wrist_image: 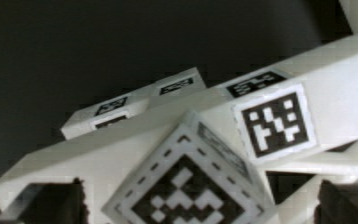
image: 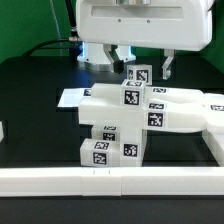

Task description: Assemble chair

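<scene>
The partly built chair [image: 128, 112] stands mid-table in the exterior view, a cluster of glossy white blocks and slabs bearing black-and-white tags. Its topmost part, a small tagged block [image: 137, 74], rises above the rest. My gripper [image: 143, 65] hangs right over that block, one dark finger on either side. In the wrist view the tagged top part [wrist_image: 194, 185] fills the space between my fingers [wrist_image: 51, 203], with white showing on both sides. The gripper [wrist_image: 190, 208] is open and touches nothing. Wider tagged slabs [wrist_image: 274, 115] spread out beyond it.
The marker board [image: 70, 98] lies flat behind the chair toward the exterior view's left. A long white border rail [image: 100, 181] runs along the front, and another [image: 214, 150] runs down the exterior view's right. The tabletop is black.
</scene>
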Controlling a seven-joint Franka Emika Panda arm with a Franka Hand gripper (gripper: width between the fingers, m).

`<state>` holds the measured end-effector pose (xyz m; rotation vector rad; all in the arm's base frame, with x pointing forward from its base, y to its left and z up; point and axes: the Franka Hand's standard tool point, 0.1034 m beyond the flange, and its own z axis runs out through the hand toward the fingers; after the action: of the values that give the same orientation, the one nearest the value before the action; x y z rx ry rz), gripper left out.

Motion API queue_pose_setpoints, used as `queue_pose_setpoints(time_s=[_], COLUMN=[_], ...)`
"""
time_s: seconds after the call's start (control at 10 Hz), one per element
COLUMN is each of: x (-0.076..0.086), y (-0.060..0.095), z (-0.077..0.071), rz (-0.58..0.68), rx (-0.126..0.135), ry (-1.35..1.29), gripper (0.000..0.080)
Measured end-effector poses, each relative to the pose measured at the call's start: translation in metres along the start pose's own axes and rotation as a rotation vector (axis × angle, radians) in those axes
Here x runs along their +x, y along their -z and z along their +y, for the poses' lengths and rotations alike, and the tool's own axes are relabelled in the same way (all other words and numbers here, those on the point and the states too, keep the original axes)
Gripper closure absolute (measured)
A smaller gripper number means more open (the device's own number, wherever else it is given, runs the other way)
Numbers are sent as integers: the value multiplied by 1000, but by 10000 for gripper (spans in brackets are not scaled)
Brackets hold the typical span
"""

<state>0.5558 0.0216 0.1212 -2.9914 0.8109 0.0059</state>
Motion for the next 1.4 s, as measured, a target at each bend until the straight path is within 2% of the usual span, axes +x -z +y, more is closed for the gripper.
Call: queue_pose_setpoints(time_s=[0.1, 0.4, 0.5, 0.8, 1.0, 1.1, 1.2, 1.4], x=[0, -4, -5, -4, -4, -4, -4, -4], y=[0, -3, -4, -4, -4, -4, -4, -4], z=[0, -2, -1, 0, 0, 0, 0, 0], rz=[6, 11, 11, 10, 10, 10, 10, 10], rx=[-16, -20, -30, -30, -30, -30, -30, -30], ry=[112, 290, 390, 573, 567, 567, 555, 537], gripper=[150, 150, 150, 150, 445, 445, 515, 515])
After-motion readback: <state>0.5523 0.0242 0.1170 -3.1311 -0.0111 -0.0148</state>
